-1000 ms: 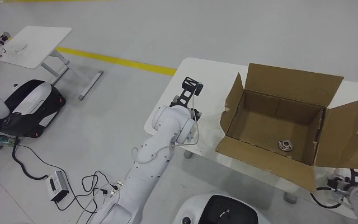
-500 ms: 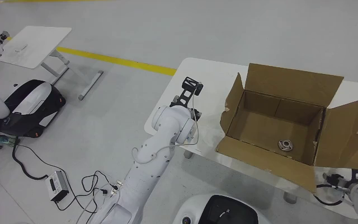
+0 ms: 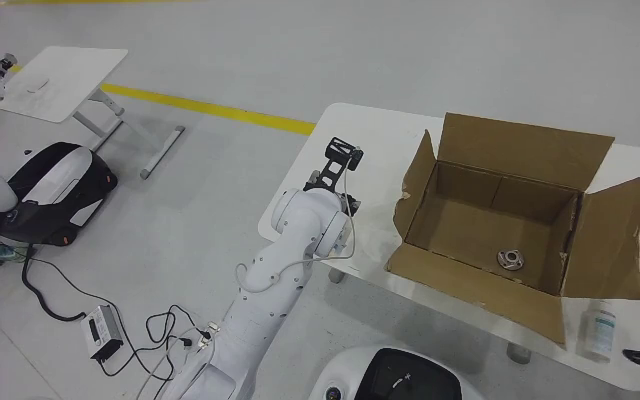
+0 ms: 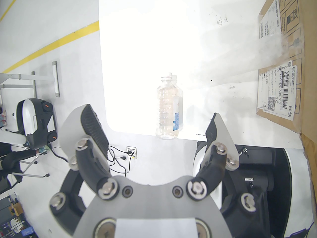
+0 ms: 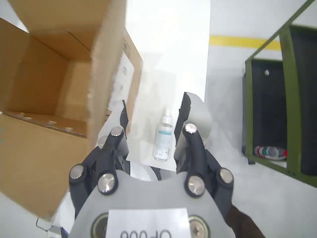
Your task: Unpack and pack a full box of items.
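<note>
Box (image 3: 520,150): brown cardboard, flaps up, 1 small round metal part (image 3: 510,259) on its floor. 1 clear ribbed bottle (image 4: 169,110) lies on bench (image 4: 148,25) beside box. 1 white spray bottle (image 5: 162,139) at box's other side. Left claw (image 4: 151,112) & right claw (image 5: 154,101): both spread wide, holding nothing.

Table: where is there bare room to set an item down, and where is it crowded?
Bare: the wide table stretch between the clear bottle and the box, and the box floor apart from the metal ring. Crowded: the narrow strip beside the box flap, where the spray bottle sits.
</note>
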